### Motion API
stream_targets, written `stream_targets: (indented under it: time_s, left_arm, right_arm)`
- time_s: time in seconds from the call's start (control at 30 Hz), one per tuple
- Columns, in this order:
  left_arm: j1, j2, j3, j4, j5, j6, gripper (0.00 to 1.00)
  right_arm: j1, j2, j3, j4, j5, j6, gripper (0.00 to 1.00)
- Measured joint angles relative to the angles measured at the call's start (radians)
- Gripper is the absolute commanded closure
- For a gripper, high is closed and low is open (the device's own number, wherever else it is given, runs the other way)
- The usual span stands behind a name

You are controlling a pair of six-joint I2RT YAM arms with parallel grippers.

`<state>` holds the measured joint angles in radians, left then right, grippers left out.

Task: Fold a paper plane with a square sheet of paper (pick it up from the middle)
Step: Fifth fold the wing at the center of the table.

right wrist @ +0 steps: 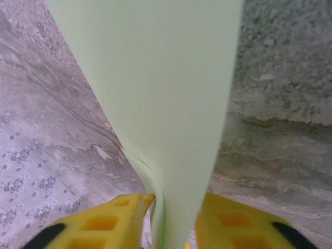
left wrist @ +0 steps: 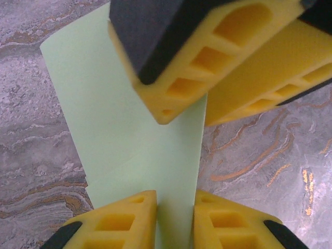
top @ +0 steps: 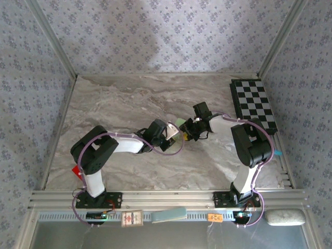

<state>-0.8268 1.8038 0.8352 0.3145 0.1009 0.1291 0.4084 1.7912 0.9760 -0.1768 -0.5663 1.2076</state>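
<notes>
Scene: my two arms meet at the middle of the marble table point(top: 129, 98) with the paper plane point(top: 179, 123) between them. It is pale green and, by my reading, no dart yet.
Paper: it is a long folded strip. One end passes through the left gripper point(left wrist: 175, 202). The other rises between the fingers of the right gripper point(right wrist: 176, 202) (a curled fold shows just above them).
Left tool: the fingers stand a narrow gap apart with the sheet in it. I cannot tell whether they pinch it or only straddle it.
Right tool: paper fills the slot, but I cannot tell whether it is gripped.
Step, as I judge it: setting a lengthwise crease.
Doing it well: I would pin one end firmly before the other lets go and line up the long edges. Then I would press the fold down against the table rather than tug, since thin paper buckles.
Risk: if both ends are loose at once, the fold springs open.
</notes>
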Motion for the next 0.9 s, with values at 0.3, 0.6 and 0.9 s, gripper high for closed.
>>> stream_targets:
  time_s: [0.3,0.6,0.9]
  left_arm:
    - [0.0,0.01,0.0,0.004,0.024,-0.029,0.84]
    - [0.016,0.027,-0.008,0.019,0.074,-0.072,0.87]
    - [0.045,0.031,-0.01,0.029,0.132,-0.137,0.93]
  right_arm:
    - [-0.002,-0.026,0.0,-0.02,0.021,-0.013,0.41]
    - [-0.026,-0.082,0.0,-0.062,0.074,-0.066,0.35]
    - [-0.059,-0.129,-0.008,-0.079,0.108,-0.099,0.34]
